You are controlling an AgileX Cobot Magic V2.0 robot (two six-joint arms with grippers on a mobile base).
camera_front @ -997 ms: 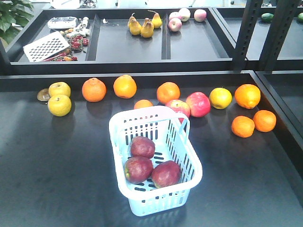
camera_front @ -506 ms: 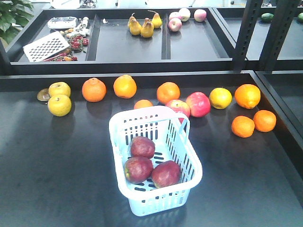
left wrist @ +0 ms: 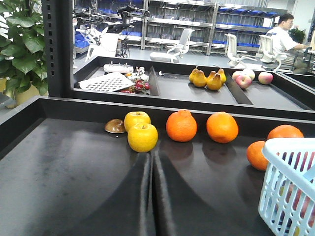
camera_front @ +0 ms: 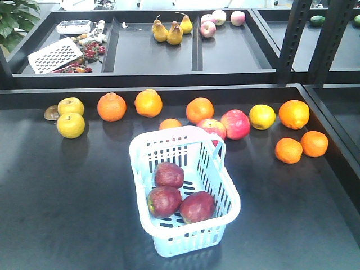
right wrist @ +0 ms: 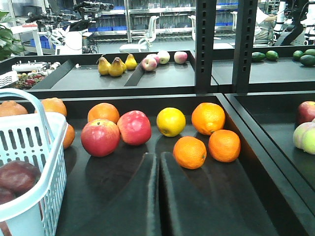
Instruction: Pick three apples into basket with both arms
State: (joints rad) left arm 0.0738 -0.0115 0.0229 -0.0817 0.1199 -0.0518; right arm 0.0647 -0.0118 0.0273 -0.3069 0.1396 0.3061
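Observation:
Three dark maroon apples lie inside the pale blue basket (camera_front: 230,194) in the middle of the black table: one at the back (camera_front: 169,174), one front left (camera_front: 164,201), one front right (camera_front: 197,206). Neither arm shows in the front view. In the left wrist view my left gripper (left wrist: 151,157) is shut and empty, low over the table, with the basket (left wrist: 290,187) to its right. My right gripper (right wrist: 157,157) is also shut and empty; the basket (right wrist: 34,162) stands to its left, and two apples show over the basket's rim.
Oranges (camera_front: 112,107), yellow apples (camera_front: 70,125) and pink-red apples (camera_front: 235,124) line the table behind the basket. Two more oranges (camera_front: 288,150) sit at the right. A raised back shelf holds pears (camera_front: 169,31), a grater (camera_front: 54,54) and black uprights (camera_front: 295,39).

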